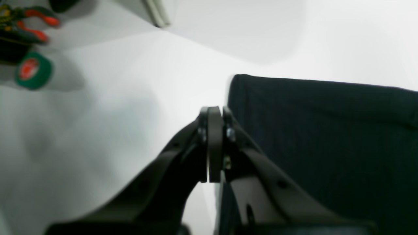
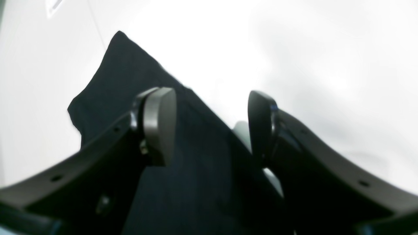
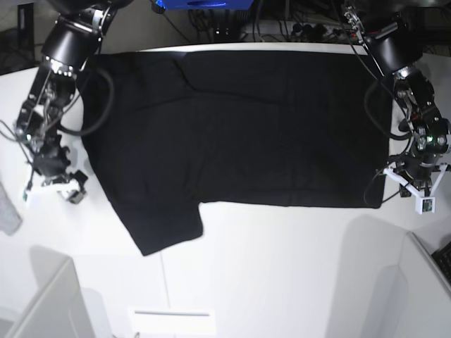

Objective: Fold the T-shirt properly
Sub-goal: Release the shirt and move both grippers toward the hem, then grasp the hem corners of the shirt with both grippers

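Observation:
The black T-shirt point(image 3: 239, 120) lies spread flat on the white table point(image 3: 282, 267), plain side up, one sleeve point(image 3: 165, 225) pointing toward the front. My left gripper point(image 1: 214, 143) is shut just off the shirt's edge point(image 1: 313, 137); no cloth shows between its pads. In the base view the left gripper point(image 3: 409, 186) sits at the shirt's right front corner. My right gripper point(image 2: 212, 127) is open, well above the shirt point(image 2: 137, 85), with one finger point(image 2: 160, 124) above the cloth and the other over bare table. From the base view the right gripper point(image 3: 56, 186) is beside the shirt's left edge.
A small grey cloth scrap point(image 3: 7, 208) lies at the left table edge. Red-handled tools point(image 1: 36, 23) and a green tape roll point(image 1: 32, 70) lie beyond the left gripper. White boxes stand at the front left point(image 3: 49, 303) and front right point(image 3: 430, 282). Cables point(image 3: 282, 21) run behind.

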### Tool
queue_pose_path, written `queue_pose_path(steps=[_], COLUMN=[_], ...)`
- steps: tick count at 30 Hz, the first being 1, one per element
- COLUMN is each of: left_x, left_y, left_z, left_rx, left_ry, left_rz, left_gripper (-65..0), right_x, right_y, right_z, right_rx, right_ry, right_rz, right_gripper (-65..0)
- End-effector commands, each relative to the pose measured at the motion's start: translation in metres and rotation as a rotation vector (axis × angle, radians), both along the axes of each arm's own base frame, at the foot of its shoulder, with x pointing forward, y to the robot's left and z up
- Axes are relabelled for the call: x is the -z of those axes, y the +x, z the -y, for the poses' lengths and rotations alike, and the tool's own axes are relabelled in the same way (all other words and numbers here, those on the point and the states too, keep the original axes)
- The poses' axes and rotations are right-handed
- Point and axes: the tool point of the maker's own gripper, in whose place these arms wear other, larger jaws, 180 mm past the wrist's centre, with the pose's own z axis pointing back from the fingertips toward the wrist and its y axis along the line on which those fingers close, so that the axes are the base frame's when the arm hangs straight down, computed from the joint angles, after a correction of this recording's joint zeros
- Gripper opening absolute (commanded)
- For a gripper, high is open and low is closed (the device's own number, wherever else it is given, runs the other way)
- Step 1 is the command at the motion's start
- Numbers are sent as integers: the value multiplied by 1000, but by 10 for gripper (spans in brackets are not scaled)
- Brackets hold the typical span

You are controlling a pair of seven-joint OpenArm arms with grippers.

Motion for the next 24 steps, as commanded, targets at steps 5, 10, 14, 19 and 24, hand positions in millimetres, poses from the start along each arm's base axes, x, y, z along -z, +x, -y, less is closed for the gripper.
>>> queue_pose_path(steps=[5,10,14,19,24], left_x=[-19,-21,-12,-6,-5], left_y=[27,43,48,56,68], left_z=[-7,-9,-19,-27,-17], left_rx=[-8,-12,-30,-46,33], left_ry=[-16,-43,-66,-88,-40], left_rz=[75,135,121,131,86], left_gripper=[-507,-347,-321,-321,-321], right_x=[-20,-8,-1,0,1], right_y=[47,76,94,119,145], right_z=[-7,-18,-28,-43,-55], right_rx=[-32,-98,-123,-171,-245], right_ry=[-40,-48,-28,-23,-109], right_rz=[81,23,-16,-68,-53], right_gripper=[-323,-321,-320,-215,-201])
